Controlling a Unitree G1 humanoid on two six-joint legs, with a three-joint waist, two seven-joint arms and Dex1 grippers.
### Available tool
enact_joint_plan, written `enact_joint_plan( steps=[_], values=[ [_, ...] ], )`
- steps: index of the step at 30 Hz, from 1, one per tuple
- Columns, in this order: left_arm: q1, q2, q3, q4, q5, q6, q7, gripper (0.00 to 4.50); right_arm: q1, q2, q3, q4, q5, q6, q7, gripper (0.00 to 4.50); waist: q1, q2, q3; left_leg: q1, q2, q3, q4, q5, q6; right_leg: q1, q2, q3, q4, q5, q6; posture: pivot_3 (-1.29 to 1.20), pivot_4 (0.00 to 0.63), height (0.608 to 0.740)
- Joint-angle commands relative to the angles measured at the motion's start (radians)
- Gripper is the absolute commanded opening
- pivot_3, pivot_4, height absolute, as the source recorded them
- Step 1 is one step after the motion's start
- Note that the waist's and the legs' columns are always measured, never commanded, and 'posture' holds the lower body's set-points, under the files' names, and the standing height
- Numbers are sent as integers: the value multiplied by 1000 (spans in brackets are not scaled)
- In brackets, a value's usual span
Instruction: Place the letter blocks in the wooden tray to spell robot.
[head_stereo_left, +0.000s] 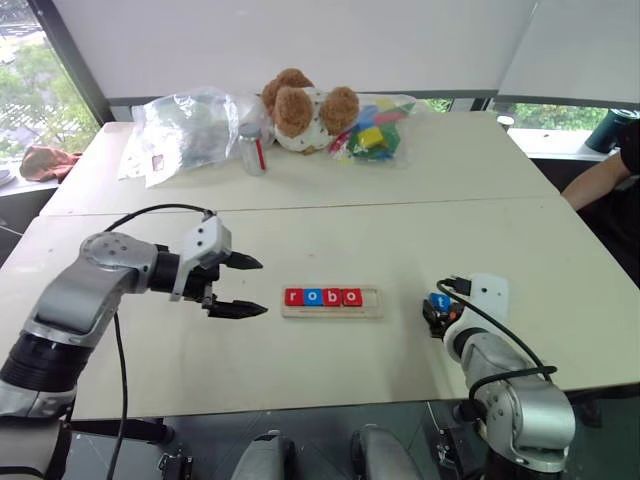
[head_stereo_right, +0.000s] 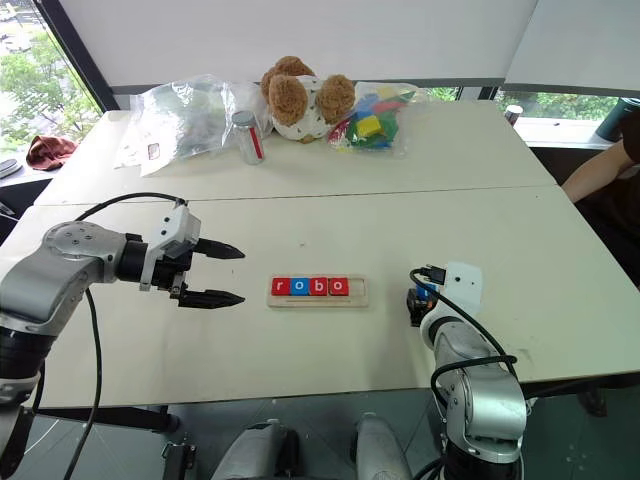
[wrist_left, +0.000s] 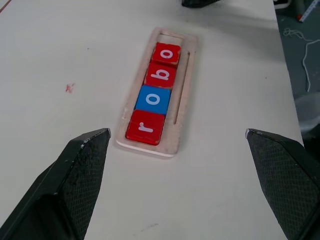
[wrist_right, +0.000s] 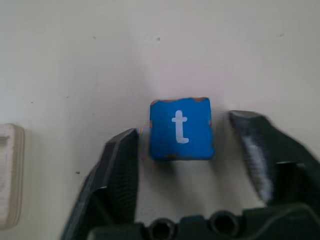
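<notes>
Your wooden tray (head_stereo_left: 331, 301) sits mid-table with four letter blocks in it reading r (wrist_left: 145, 127), o (wrist_left: 153, 99), b (wrist_left: 161, 75), o (wrist_left: 166, 53), leaving the end slot on the right side bare. The blue t block (wrist_right: 181, 128) lies on the table (head_stereo_left: 300, 200) well to the right of the tray, sitting between your right gripper's (wrist_right: 187, 137) parted fingers with a small gap each side. Your left gripper (head_stereo_left: 240, 286) hangs wide open just left of the tray, holding nothing.

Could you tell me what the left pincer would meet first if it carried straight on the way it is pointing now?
Most likely the wooden tray, at the end holding the red r block. The open left pincer points along the table towards it, with nothing in between, though depth is uncertain.
</notes>
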Motion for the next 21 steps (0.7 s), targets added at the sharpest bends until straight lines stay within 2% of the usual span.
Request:
enact_joint_plan(
  steps=[1, 4, 6, 8, 10, 15, 21],
  values=[
    [-2, 0, 2, -33, -16, -6, -18, 4500, -9, -74, 3, -55, 20, -32, 52, 4357, 0, 0, 0, 0, 0, 0, 0, 0, 0, 0, 0, 0, 0, 0, 0, 0, 150, 740],
    [-5, 0, -4, -31, -17, -12, -42, 4500, -31, -279, 60, -80, 93, -225, 285, 4357, 1, 1, 1, 0, -1, 1, 0, 0, 0, 0, 1, 0, 0, 0, 0, 0, 150, 740],
    [-14, -11, -14, -27, -15, -17, -54, 4500, -26, -473, 42, -13, 181, -334, 542, 4357, 0, 1, 1, 0, -1, 1, 0, 0, 1, 0, 2, -1, -1, 0, 0, 0, 150, 740],
    [-40, -71, -30, -8, 0, -46, -26, 4500, -25, -656, -13, 190, 219, -556, 793, 4357, 6, 0, 1, 1, 0, -1, 0, -1, 2, 4, 3, -3, -5, 0, 0, 0, 150, 740],
    [-57, -112, -47, 10, 17, -74, -17, 4500, -36, -764, -10, 375, 203, -753, 927, 4357, 11, -1, 2, 2, 0, -3, 1, -2, 3, 10, 3, -5, -8, 0, 0, 0, 150, 740],
    [-53, -176, -32, 42, -12, -100, -19, 4500, -168, -883, 75, 792, 171, -1087, 1183, 4357, -3, -2, 2, 4, 0, 0, 1, -3, 5, 11, 2, -3, -9, 0, 0, 0, 150, 740],
    [-22, -150, -27, 37, 16, -120, -12, 4500, -298, -866, 156, 1023, 135, -1235, 1298, 4357, 1, -1, 2, 4, 3, 0, 0, -3, 5, 8, 2, -1, -6, 0, 0, 0, 150, 740]
  ],
)
